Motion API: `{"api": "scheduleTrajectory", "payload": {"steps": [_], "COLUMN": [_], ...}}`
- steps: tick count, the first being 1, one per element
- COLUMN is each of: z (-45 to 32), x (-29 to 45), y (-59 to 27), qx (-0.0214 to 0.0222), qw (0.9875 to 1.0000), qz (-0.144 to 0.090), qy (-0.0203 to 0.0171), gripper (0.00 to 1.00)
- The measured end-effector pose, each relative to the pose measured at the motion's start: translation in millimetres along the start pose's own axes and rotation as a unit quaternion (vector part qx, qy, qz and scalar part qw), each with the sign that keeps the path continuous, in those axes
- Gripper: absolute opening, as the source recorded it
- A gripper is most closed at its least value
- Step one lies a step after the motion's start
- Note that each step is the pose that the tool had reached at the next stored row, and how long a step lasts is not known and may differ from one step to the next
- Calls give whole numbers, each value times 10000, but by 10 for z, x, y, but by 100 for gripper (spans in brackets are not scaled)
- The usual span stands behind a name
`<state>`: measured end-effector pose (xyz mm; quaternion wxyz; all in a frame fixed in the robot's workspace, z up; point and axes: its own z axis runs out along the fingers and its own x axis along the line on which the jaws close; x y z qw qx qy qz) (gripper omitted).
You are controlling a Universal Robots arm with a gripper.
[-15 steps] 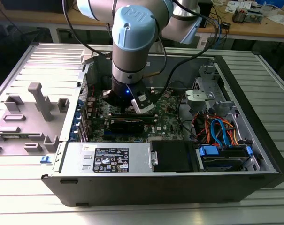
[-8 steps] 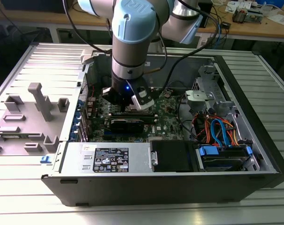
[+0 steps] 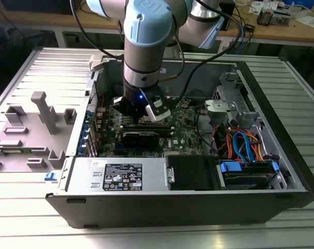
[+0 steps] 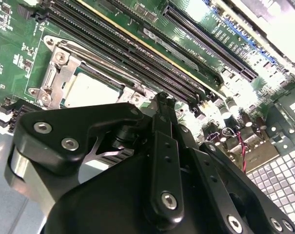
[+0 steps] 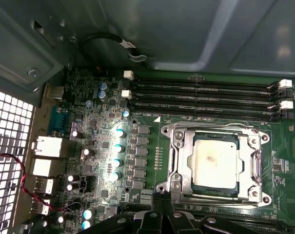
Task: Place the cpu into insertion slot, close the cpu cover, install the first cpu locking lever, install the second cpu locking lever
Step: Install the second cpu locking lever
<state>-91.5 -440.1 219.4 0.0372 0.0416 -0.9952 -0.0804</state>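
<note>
Green motherboard (image 5: 113, 122): cpu (image 5: 214, 163) seated under closed cpu cover (image 5: 184, 156); jaws shut on nothing.

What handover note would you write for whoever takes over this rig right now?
Gripper: low over the motherboard, close beside the socket.
The cpu sits in the insertion slot.
The cpu cover lies flat over the chip and frames it.
Done: cpu placed, cover closed.
Unclear: the two locking levers. Whether either is latched cannot be told from these views.

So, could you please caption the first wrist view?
Chip seated in its socket, metal cover closed around it, memory slots alongside.
</note>
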Motion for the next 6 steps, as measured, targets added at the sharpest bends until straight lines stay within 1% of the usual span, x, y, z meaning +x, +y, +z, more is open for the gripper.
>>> {"api": "scheduleTrajectory", "payload": {"steps": [6], "z": [0], "x": [0], "y": [2], "qx": [16], "qw": [10000], "qz": [2], "qy": [1], "gripper": [11]}}
